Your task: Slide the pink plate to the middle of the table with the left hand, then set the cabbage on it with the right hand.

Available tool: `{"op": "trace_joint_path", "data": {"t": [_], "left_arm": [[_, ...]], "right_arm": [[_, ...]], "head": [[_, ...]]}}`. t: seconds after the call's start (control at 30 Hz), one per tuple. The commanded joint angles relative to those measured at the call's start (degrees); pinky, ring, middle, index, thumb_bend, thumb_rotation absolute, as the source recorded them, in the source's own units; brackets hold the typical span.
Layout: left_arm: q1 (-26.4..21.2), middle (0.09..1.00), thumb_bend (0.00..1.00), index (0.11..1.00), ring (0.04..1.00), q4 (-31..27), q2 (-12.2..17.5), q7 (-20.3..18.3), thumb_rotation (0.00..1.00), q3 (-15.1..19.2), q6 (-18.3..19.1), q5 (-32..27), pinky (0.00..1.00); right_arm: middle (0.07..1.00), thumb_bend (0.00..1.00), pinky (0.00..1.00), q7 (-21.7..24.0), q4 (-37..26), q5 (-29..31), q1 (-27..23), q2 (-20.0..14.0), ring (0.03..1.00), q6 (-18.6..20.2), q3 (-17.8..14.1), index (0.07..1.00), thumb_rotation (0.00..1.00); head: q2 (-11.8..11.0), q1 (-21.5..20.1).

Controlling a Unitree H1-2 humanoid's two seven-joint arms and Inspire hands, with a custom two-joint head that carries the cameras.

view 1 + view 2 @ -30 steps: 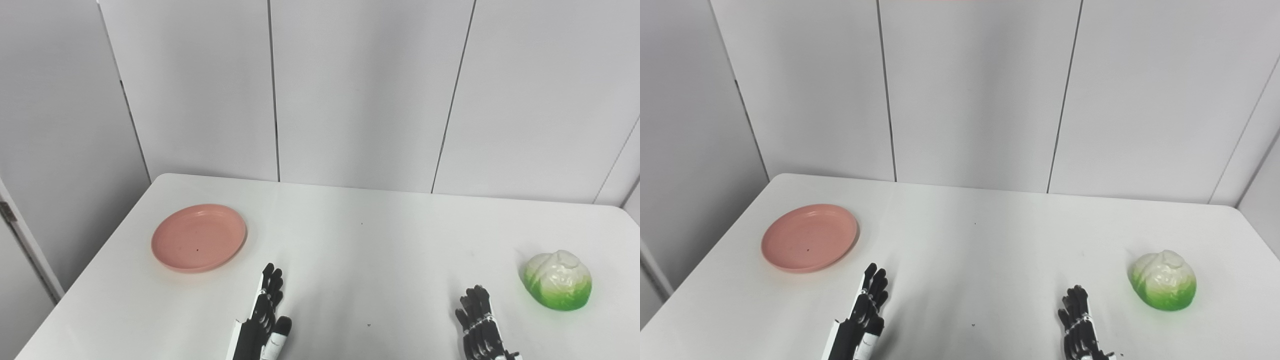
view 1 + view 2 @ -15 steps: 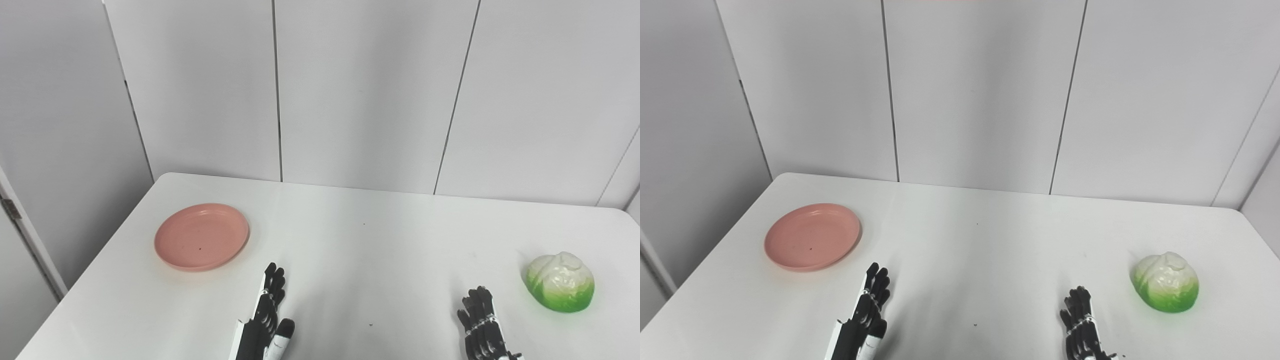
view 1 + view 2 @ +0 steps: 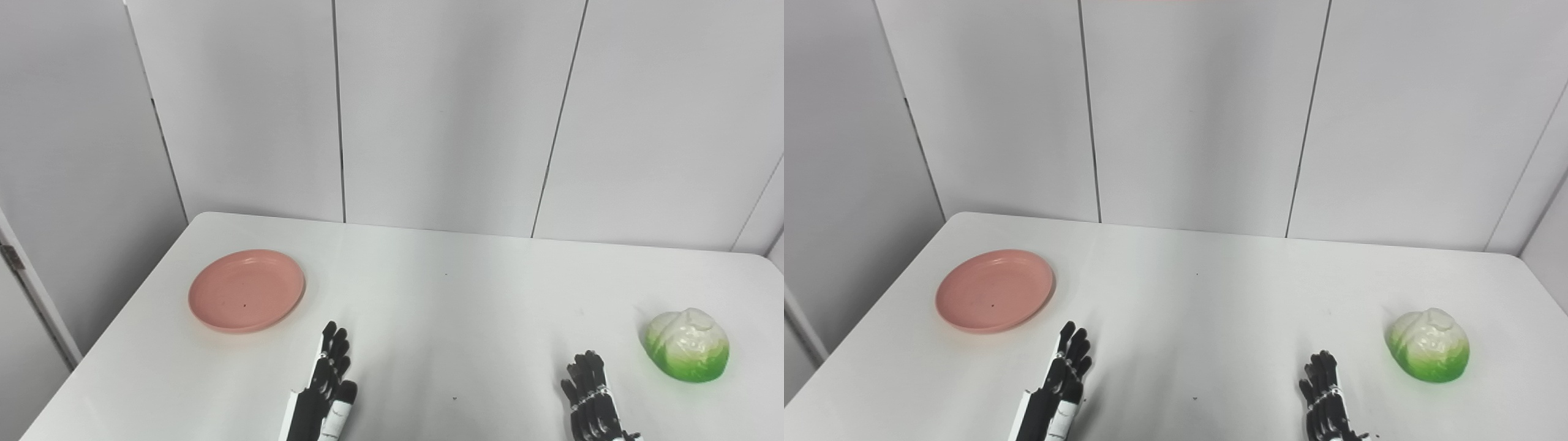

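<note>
While glossy round pink plate (image 3: 246,290) lies flat, knobbly cabbage (image 3: 686,345) sits apart

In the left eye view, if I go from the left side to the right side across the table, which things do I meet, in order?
pink plate → left robot hand → right robot hand → cabbage

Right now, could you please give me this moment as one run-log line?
stage: not started | round pink plate: table's left, untouched | green-white cabbage: right | left hand: open | right hand: open
</note>
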Motion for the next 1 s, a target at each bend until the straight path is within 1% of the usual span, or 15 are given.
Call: {"op": "trace_joint_path", "data": {"t": [0.0,0.1,0.2,0.33,0.53,0.6,0.7,0.83,0.97], "left_arm": [[5.0,0.985,0.94,1.000,0.981,-4.3,1.1,-0.4,0.83,0.3,1.2,0.4,1.00],[5.2,0.986,0.95,1.000,0.967,-7.0,1.6,-0.5,0.83,0.4,3.4,0.1,1.00],[5.5,0.992,0.96,1.000,0.970,-10.6,2.2,-1.1,0.83,0.4,7.1,-1.0,1.00],[5.5,0.996,0.97,1.000,0.979,-14.4,2.1,-1.5,0.83,0.3,11.0,-0.8,1.00],[4.9,1.000,0.98,1.000,0.988,-18.1,2.2,-2.3,0.83,0.4,14.6,-0.5,0.99],[4.6,1.000,0.98,1.000,0.986,-19.9,2.3,-2.5,0.84,0.6,16.7,-0.6,0.98],[3.8,1.000,0.98,1.000,0.989,-21.9,2.5,-2.7,0.83,1.3,19.1,-1.2,0.97],[2.5,1.000,0.97,1.000,1.000,-23.6,2.9,-2.9,0.83,2.6,21.2,-1.8,1.00],[0.4,1.000,0.98,1.000,1.000,-25.8,4.0,-3.0,0.85,5.0,24.0,-3.0,1.00]], "right_arm": [[1.000,0.93,1.00,-1.0,6.0,-0.4,1.2,-2.6,1.000,4.1,-1.7,1.000,1.00],[1.000,0.93,1.00,-1.2,5.7,-0.6,1.4,-2.4,1.000,4.2,-1.6,1.000,1.00],[1.000,0.92,1.00,-1.4,5.5,-0.8,1.5,-2.2,1.000,4.0,-1.6,1.000,1.00],[1.000,0.92,1.00,-1.4,5.5,-1.0,1.5,-2.2,1.000,4.0,-1.6,1.000,1.00],[1.000,0.91,1.00,-1.0,5.4,-0.5,1.5,-2.3,1.000,4.3,-1.4,1.000,1.00],[1.000,0.91,1.00,-1.0,5.2,-0.4,1.5,-2.3,1.000,4.4,-1.4,1.000,1.00],[1.000,0.91,1.00,-1.0,5.1,-0.3,1.5,-2.4,1.000,4.6,-1.4,1.000,1.00],[1.000,0.91,1.00,-0.9,4.9,-0.2,1.6,-2.4,1.000,4.8,-1.4,1.000,1.00],[1.000,0.90,1.00,-1.0,4.8,-0.5,1.6,-2.4,1.000,4.6,-1.3,1.000,1.00]], "head": [[0.1,-0.1],[0.4,-0.4],[0.6,-0.7],[0.6,-0.7],[0.8,-0.7],[1.0,-0.8],[1.0,-0.8],[1.1,-0.8],[1.2,-0.8]]}}
